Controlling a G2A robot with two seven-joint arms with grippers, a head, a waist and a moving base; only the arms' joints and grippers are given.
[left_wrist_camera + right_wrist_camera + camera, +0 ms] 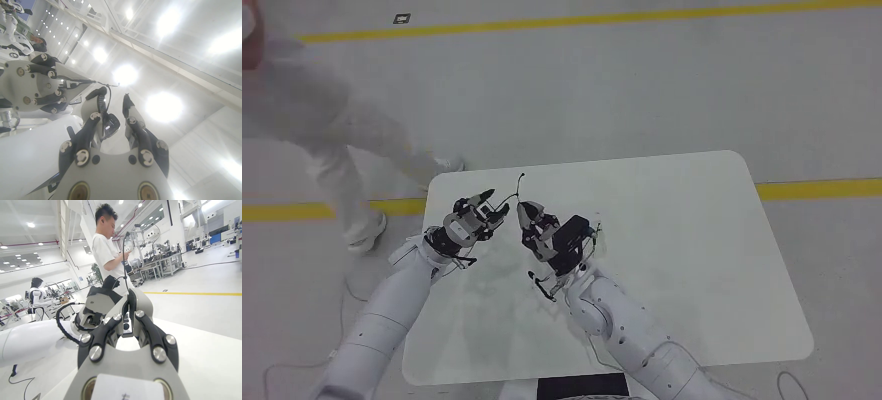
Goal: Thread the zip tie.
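Note:
A thin black zip tie [519, 186] stands up above the white table [692, 250] between my two grippers. My right gripper [129, 294] is shut on the zip tie [123, 255], which rises from its fingertips to a small end piece. Partway up, a small block sits on the tie and a second strand curves off toward my left gripper [485, 208]. In the left wrist view the left gripper [113, 94] is open, and that strand of the zip tie [108, 98] runs down between its fingers, close to one black-taped finger [100, 98]. The right gripper [83, 81] is just beside it.
Both grippers hang over the table's far left part, near its rounded back corner [442, 180]. The white tabletop stretches wide to the right and toward the front. Yellow floor lines [802, 188] run behind the table.

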